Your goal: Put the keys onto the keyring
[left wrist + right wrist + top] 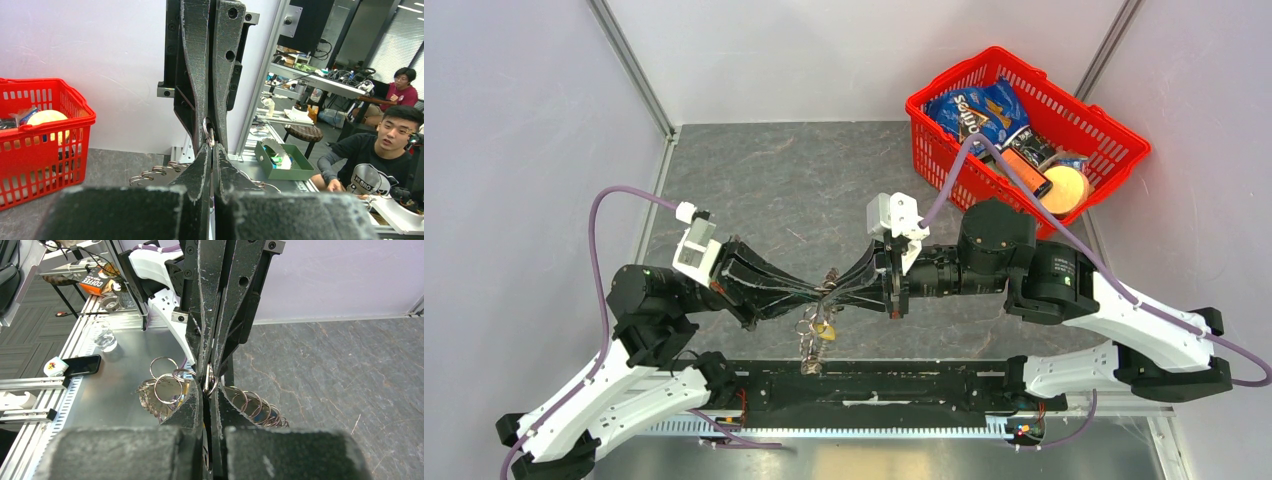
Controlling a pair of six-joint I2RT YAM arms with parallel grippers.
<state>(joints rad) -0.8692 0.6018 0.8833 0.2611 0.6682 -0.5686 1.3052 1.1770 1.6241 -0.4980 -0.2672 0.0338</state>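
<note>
The keyring (808, 323) hangs in the air over the near part of the grey bench (774, 180), a loose bunch of silver split rings dangling just below the spot where my two arms meet tip to tip. My left tool (820, 290) reaches in from the left and my right tool (841, 287) from the right, both lying almost level and nose to nose. Each one has its fingers pressed together, and each is clamped on the same thin metal loop of the keyring. In my left wrist view that loop (209, 133) sits pinched right at the tips, and my right wrist view shows it the same way. From the right wrist, several more rings (166, 388) fan out to the left of the fingers, and a string of them trails away to the right. A yellow-gold key (824, 331) hangs among the rings under the tools. A red basket (939, 160) stands at the far right corner of the bench, well apart from all this, with a blue snack packet (984, 110) inside it.
</note>
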